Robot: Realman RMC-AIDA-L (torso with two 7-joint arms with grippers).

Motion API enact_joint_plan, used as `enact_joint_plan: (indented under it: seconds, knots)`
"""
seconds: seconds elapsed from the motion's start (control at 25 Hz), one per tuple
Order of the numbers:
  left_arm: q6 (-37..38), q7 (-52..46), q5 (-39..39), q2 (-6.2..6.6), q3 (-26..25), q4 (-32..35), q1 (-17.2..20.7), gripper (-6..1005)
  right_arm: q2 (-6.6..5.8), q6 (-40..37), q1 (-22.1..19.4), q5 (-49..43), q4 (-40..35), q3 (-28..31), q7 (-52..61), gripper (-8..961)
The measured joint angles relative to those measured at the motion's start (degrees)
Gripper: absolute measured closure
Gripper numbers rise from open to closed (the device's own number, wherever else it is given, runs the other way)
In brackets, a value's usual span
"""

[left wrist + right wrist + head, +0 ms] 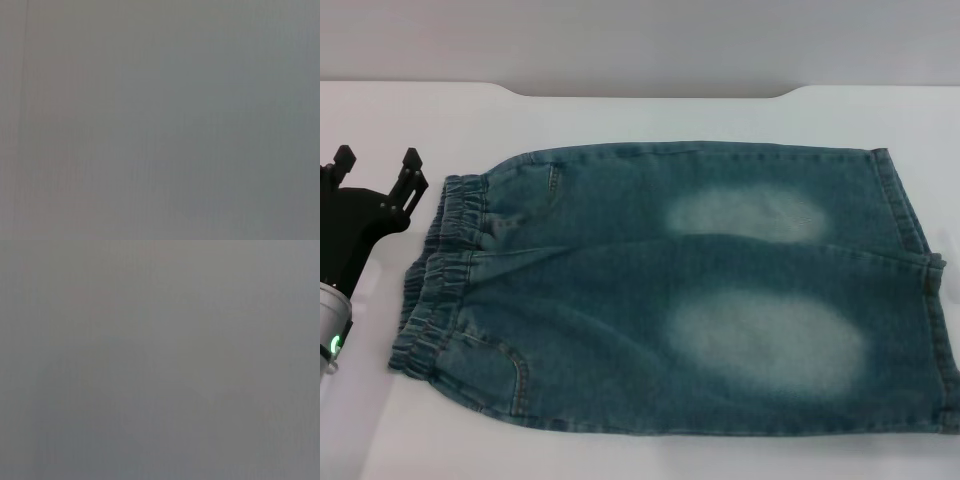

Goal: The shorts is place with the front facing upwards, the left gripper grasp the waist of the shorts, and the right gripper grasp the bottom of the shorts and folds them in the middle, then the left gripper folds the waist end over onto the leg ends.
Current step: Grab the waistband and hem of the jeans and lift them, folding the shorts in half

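Observation:
Blue denim shorts (680, 290) lie flat on the white table (650, 115), front up. The elastic waist (435, 270) points to the left and the leg ends (920, 290) reach the right edge of the head view. Each leg has a faded pale patch. My left gripper (378, 160) is at the far left, just beside the waist, with its two black fingertips spread apart and nothing between them. My right gripper is out of view. Both wrist views show only a plain grey surface.
The table's far edge (650, 92) runs across the top of the head view, with a grey wall behind it. Bare white table lies beyond the shorts and to the left of the waist.

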Motion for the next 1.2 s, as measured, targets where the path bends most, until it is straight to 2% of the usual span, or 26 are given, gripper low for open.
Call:
enact_joint_plan:
  seconds: [0.4,0.56,0.68,0.76,0.88,0.92,0.96,1.0,1.04,1.08,1.12,1.16,1.2]
  knots:
    - [-0.46,0.00,-0.09,0.00,0.08,-0.03,0.09,210,0.00,0.68,0.23,-0.02,0.06,-0.28,-0.01,286]
    - [-3.42,0.00,0.00,0.24,0.22,-1.07,-0.15,215,-0.12,2.73,0.95,-0.11,0.40,-0.38,0.29,287]
    - [-4.44,0.09,1.03,0.41,0.20,-2.43,-0.41,218,-0.88,3.81,1.34,-0.63,1.93,-0.52,0.59,287]
    - [-5.56,0.15,2.30,0.82,-0.13,-5.04,0.05,220,-2.52,5.32,1.16,-1.05,5.02,-0.57,1.57,288]
    - [-12.79,1.57,4.69,3.02,-1.12,-14.78,2.49,224,-8.62,13.38,0.10,-2.98,16.33,-0.18,2.47,288]
    - [-12.79,1.57,4.69,3.02,-1.12,-14.78,2.49,225,-11.23,17.53,-0.57,-3.46,21.92,0.57,0.79,288]
    - [-16.50,2.92,5.55,3.87,-1.83,-19.25,3.71,226,-13.04,21.09,-1.29,-3.48,26.99,1.83,-1.30,288]
    - [-16.50,2.92,5.55,3.87,-1.83,-19.25,3.71,227,-14.62,25.12,-1.99,-3.52,31.62,3.44,-3.73,289]
    - [-21.82,4.85,6.62,4.51,-3.17,-25.11,5.37,228,-16.29,31.39,-3.30,-3.53,38.12,6.65,-7.20,289]
    - [-37.51,9.78,9.09,4.84,-8.57,-39.01,8.91,229,-17.06,37.85,-4.51,-3.64,43.27,10.54,-10.58,289]
    - [-43.69,11.36,9.93,4.44,-11.03,-44.06,10.00,230,-17.61,45.62,-5.82,-3.75,49.48,15.61,-14.42,289]
    - [-52.27,13.60,10.95,3.82,-13.99,-49.62,11.17,231,-17.25,53.73,-6.97,-3.80,53.87,20.99,-17.82,289]
    - [-52.27,13.60,10.95,3.82,-13.99,-49.62,11.17,233,-16.15,62.97,-8.09,-3.95,58.16,27.33,-21.56,289]
